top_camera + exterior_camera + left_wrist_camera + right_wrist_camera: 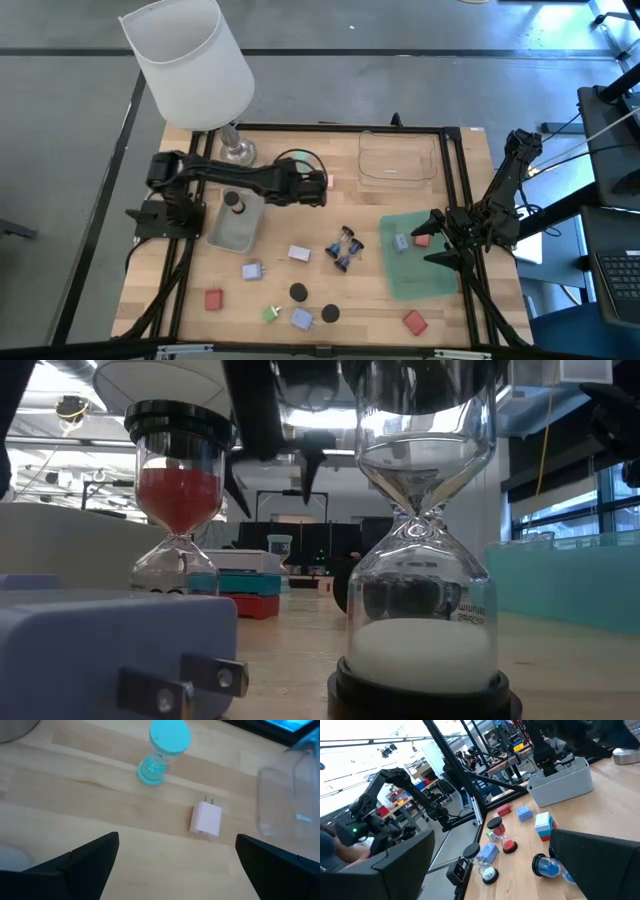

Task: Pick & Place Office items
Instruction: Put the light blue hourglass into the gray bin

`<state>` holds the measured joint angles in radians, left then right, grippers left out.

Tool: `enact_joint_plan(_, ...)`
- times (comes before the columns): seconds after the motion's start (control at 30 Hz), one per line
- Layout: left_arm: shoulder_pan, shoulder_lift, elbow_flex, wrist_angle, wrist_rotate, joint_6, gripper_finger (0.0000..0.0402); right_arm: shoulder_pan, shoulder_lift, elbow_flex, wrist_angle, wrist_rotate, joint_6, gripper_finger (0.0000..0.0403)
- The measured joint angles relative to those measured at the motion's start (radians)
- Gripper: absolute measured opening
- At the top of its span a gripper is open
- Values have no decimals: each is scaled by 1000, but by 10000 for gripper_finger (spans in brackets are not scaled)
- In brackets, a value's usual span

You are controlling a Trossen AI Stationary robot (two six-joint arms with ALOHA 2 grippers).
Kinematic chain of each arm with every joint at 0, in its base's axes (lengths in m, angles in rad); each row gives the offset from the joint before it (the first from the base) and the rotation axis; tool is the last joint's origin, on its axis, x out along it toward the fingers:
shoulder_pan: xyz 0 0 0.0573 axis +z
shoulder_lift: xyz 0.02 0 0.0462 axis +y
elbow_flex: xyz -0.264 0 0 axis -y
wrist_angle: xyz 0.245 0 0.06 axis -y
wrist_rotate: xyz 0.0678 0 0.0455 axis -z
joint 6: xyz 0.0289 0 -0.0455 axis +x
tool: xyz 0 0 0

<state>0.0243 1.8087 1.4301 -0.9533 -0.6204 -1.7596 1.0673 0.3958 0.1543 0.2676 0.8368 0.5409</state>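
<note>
Small office items lie scattered on the wooden table: a pink plug block and a teal hourglass standing upright, lilac plug blocks, red blocks, black round caps and dark hourglasses. My left gripper is open and hovers above the table at the far middle, with the pink plug block just ahead of its fingertips. My right gripper is open too. It hangs over the right side of the green tray, near a red block and a grey-blue block lying in it.
A white-shaded lamp stands at the far left. A grey tray holds a black-capped piece under my left arm. A clear tray sits at the far right. Black frame rails run along the table's edges.
</note>
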Motion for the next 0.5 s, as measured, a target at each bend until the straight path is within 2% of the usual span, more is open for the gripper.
enact_joint_plan(0.23,51,62,20,-11,-80,41,398,0,0,0,0,0,0,400)
enact_joint_plan(0.5,133,64,20,1,-172,231,398,0,0,0,0,0,0,400)
